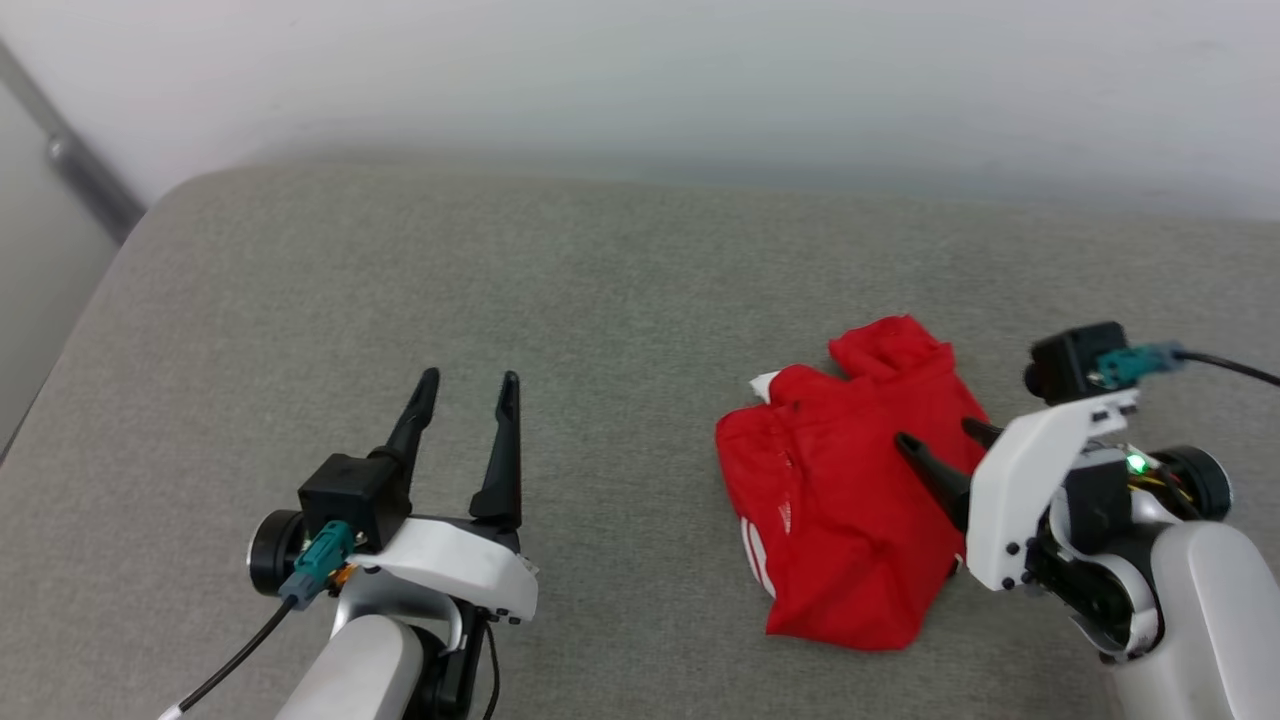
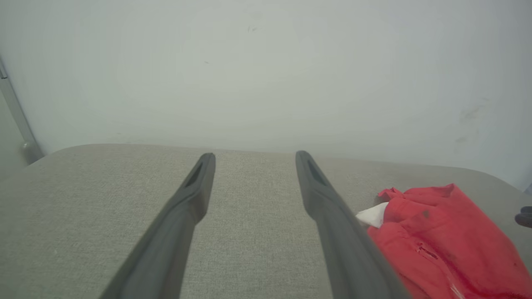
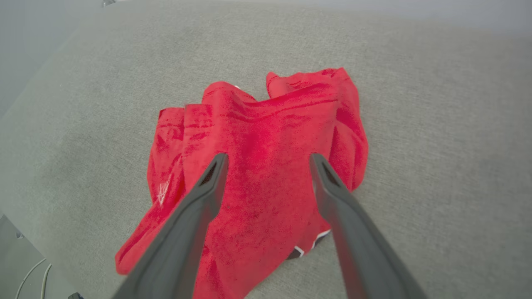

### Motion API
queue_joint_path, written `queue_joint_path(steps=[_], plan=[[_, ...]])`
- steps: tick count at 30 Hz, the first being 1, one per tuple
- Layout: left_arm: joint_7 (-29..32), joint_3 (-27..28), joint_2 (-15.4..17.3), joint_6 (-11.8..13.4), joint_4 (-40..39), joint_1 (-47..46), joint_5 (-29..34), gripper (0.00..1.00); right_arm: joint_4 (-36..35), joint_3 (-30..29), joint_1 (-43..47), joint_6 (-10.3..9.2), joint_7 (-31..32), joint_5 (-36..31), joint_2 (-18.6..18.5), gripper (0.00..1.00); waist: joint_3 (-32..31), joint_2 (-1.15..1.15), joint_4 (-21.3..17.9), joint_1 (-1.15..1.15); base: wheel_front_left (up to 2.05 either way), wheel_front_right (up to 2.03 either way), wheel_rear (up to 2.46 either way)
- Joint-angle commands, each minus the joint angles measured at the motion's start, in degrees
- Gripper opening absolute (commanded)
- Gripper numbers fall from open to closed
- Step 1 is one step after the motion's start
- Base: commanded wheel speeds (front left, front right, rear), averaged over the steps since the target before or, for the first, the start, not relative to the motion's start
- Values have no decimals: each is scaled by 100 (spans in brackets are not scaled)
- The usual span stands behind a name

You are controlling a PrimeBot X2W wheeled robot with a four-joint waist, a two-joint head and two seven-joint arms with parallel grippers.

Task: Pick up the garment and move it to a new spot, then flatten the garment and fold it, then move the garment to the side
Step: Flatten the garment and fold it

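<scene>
Beneath the right gripper (image 1: 934,431), jaws apart, lies the crumpled garment (image 1: 840,520) — left gripper (image 1: 470,377), likewise apart, well aside.

I see a wide grey fabric cushion (image 1: 500,280) with a fine weave and a rounded far-left corner. Behind it stands a plain pale wall (image 1: 640,70), and the left wrist view shows a few faint scuffs on it. A grey metal pole (image 1: 85,170) slants down along the wall at the left edge. In the right wrist view, thin pale cables (image 3: 31,278) lie on the floor (image 3: 12,249) past the cushion's edge.
</scene>
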Motion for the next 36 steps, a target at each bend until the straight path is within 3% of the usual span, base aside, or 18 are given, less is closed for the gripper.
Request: queue_joint_path(steps=[1, 9, 10, 11, 12, 19, 24, 32, 36], plan=[[-44, -40, -44, -40, 45, -109, 20, 100, 51, 160, -207, -2, 197, 36, -87, 100, 182, 0, 228, 0, 0, 0, 0], [-123, -64, -153, -101, 208, -237, 17, 100, 515, 607, -686, -2, 708, 65, -284, 100, 385, 0, 440, 0, 0, 0, 0], [-138, -50, -158, -90, 227, -253, 14, 100, 584, 659, -716, -2, 734, 70, -315, 95, 399, 0, 449, 0, 0, 0, 0], [-152, -35, -162, -95, 243, -265, 13, 100, 626, 702, -751, -2, 727, 96, -336, 39, 406, 0, 451, 0, 0, 0, 0], [-153, -23, -163, -96, 260, -272, 12, 100, 654, 734, -782, -2, 692, 132, -342, 0, 407, 0, 446, 0, 0, 0, 0], [-201, 108, -103, -44, 327, -97, -20, 100, 422, 733, -854, -2, 195, 217, -497, 0, 231, 0, 211, 0, 0, 0, 0], [-199, 135, -57, -19, 319, 42, -29, 100, -119, 135, -382, -2, -318, 75, -508, 0, 39, 0, -49, 0, 0, 0, 0], [-153, 103, -12, -3, 292, 190, -80, 100, -602, -1555, 1203, -2, -703, -97, 182, 0, -126, 0, -363, 0, 0, 0, 0], [-116, 84, 20, -14, 309, 253, -120, 100, -388, -1921, 1965, -2, -811, -28, 434, 0, -195, 0, -457, 0, 0, 0, 0]])
